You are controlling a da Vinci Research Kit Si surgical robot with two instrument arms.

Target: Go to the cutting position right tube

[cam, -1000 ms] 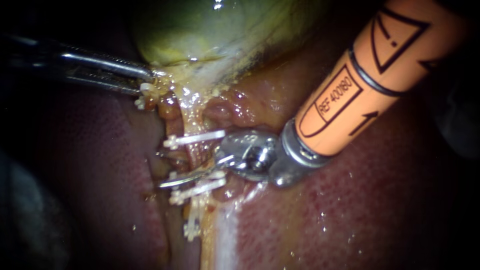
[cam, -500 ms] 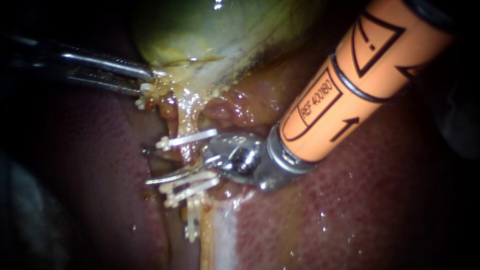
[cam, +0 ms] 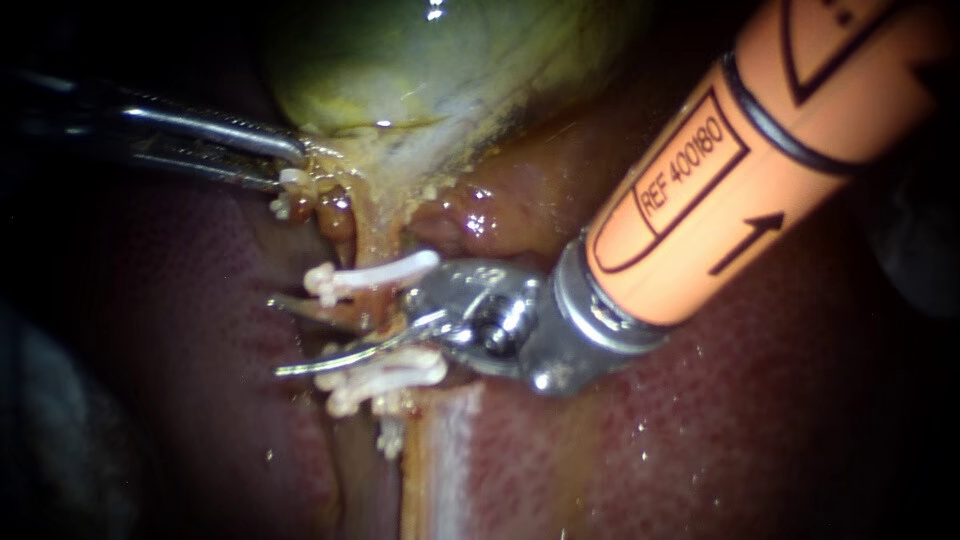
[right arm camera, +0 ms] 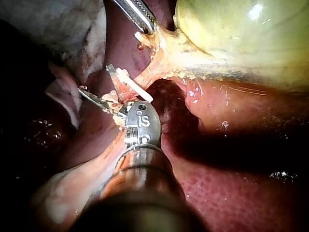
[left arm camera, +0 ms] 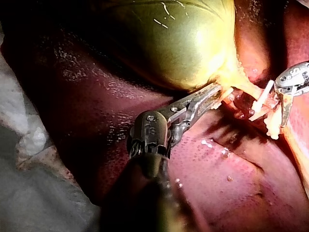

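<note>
**Blades at the clipped tube.** The right instrument [cam: 276, 336], on an orange shaft, holds its end effector spread at the right tube [cam: 372, 238]. A clear gap shows between its two slim blades and nothing is gripped. One blade crosses in front of the tube. The other appears to slip behind it, though the tissue hides how deep the tube sits in the gap.

The tube runs from the neck of the gallbladder [cam: 430, 70] through the end effector. A white upper clip [cam: 375, 273] sits just beside the blade on the gallbladder side, and the lower clips [cam: 385, 372] lie just beside the other blade. The bare stretch between the clips is where the blades stand.

Well beyond the blade tips, the left instrument [cam: 300, 155] pinches the gallbladder's neck, its end effector pressed together on that tissue. This seemingly keeps the tube stretched.

The liver [cam: 750, 420] lies under and around both instruments.

The approach to the cutting position looks all but finished. What remains is probably a fine adjustment: seating the tube fully between the blades, square to it and midway between the clips. The blades should touch neither clip, and the tips should stay off the liver beneath.
</note>
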